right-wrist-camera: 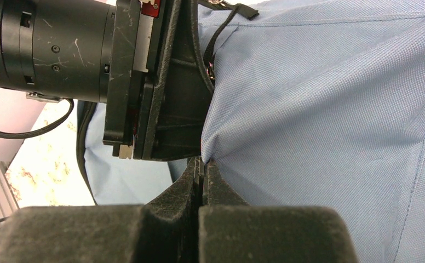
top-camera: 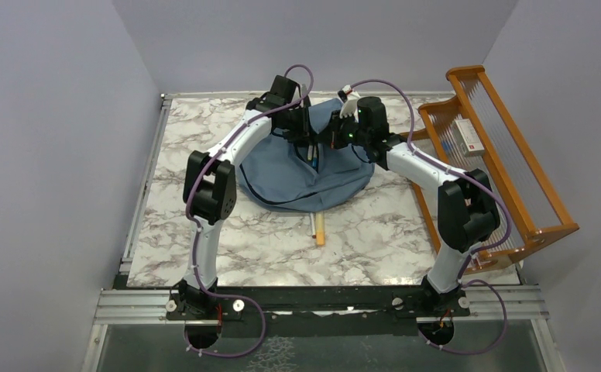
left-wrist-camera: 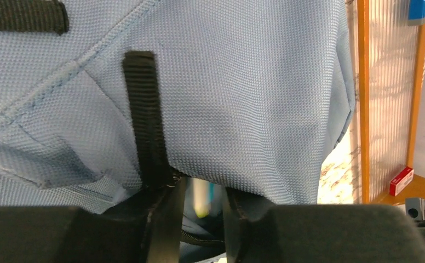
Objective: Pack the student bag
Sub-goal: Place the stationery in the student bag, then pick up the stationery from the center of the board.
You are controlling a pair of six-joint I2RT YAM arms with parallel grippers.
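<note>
The dusty-blue student bag (top-camera: 305, 170) lies at the middle of the marble table and fills both wrist views (left-wrist-camera: 243, 82) (right-wrist-camera: 320, 109). My left gripper (top-camera: 307, 128) is over its far part. In the left wrist view its jaws (left-wrist-camera: 199, 219) reach under the bag's lip beside a black strap (left-wrist-camera: 144, 120), a narrow gap apart, with a blurred pale pen (left-wrist-camera: 204, 200) between them. A pale pen and a blue pen show in the bag's opening below this gripper in the top view. My right gripper (top-camera: 336, 138) (right-wrist-camera: 204, 163) is shut on a pinched fold of the bag's fabric, beside the left gripper's body (right-wrist-camera: 144, 82).
A wooden pencil (top-camera: 320, 230) and a thin pen lie on the table just in front of the bag. An orange wooden rack (top-camera: 506, 155) (left-wrist-camera: 363, 98) stands along the right edge and holds a red-and-white box (top-camera: 469, 136) (left-wrist-camera: 401, 181). Walls close in on the left, back and right.
</note>
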